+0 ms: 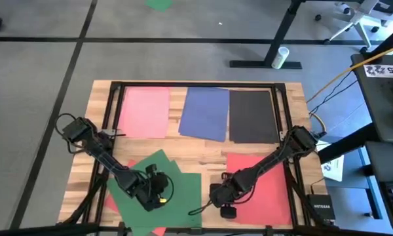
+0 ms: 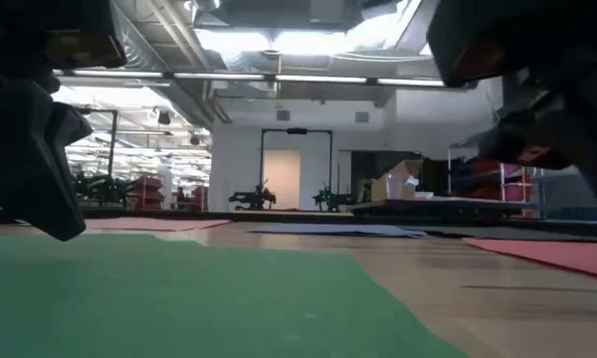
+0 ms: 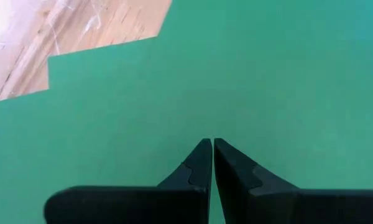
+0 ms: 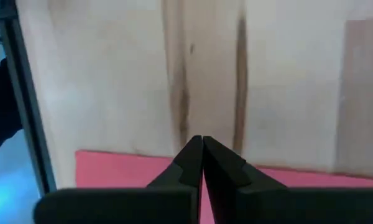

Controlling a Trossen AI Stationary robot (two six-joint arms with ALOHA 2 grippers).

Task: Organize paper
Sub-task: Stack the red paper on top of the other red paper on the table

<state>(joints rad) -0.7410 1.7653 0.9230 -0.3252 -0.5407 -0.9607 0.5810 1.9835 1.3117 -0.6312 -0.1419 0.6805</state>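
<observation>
Several paper sheets lie flat on the wooden table. Pink (image 1: 144, 111), blue (image 1: 205, 113) and black (image 1: 252, 116) sheets lie in a row at the far side. A red sheet (image 1: 265, 187) lies at the near right. Green sheets (image 1: 164, 174) overlap askew at the near left. My left gripper (image 1: 154, 196) is shut, its tips (image 3: 212, 143) pointing down at the green paper (image 3: 267, 74). My right gripper (image 1: 217, 198) is shut too, its tips (image 4: 202, 139) over the red sheet's left edge (image 4: 112, 167). My left gripper points its shut fingertips down at the middle of the top green sheet; I cannot tell whether they touch it. My right gripper slants its shut fingertips down over the red sheet's left edge; I cannot tell whether they touch the sheet.
A dark metal frame (image 1: 183, 84) runs around the tabletop's edges. Bare wood (image 1: 203, 154) shows between the far row and the near sheets. A red corner (image 1: 158, 231) sticks out from under the green sheets at the near edge.
</observation>
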